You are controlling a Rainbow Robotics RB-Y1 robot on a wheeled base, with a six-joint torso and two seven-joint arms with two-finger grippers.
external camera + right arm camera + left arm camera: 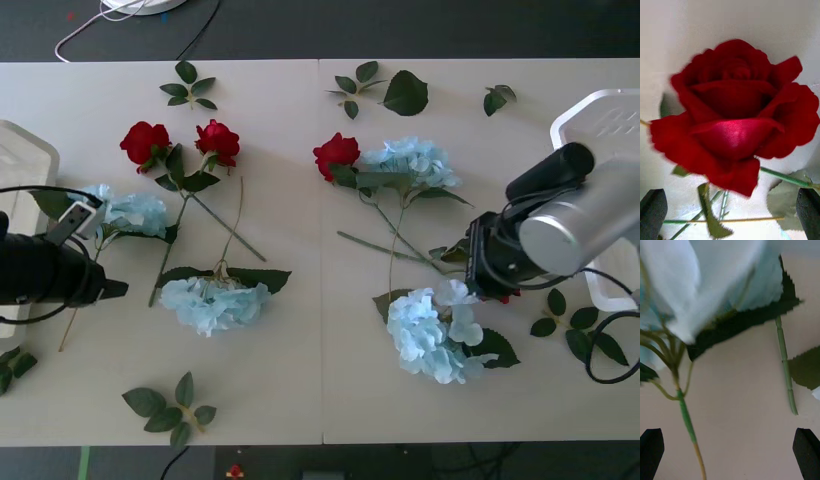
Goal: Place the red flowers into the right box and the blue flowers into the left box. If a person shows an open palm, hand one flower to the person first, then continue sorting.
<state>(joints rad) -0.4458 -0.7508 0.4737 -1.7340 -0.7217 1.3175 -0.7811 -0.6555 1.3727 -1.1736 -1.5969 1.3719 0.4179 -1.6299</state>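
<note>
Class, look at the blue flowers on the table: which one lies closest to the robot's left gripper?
The blue flower at the table's left edge, beside the left gripper. The other three lie farther right, toward the middle and the right arm.

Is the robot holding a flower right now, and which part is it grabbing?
Nothing is held. The right gripper is open above a red rose; the left gripper is open around a blue flower's stem.

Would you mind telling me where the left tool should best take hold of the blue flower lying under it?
Probably the thin stem just below the blue flower, from above. The left tool is open, and the stem lies flat on the table; the fluffy head would crush.
</note>
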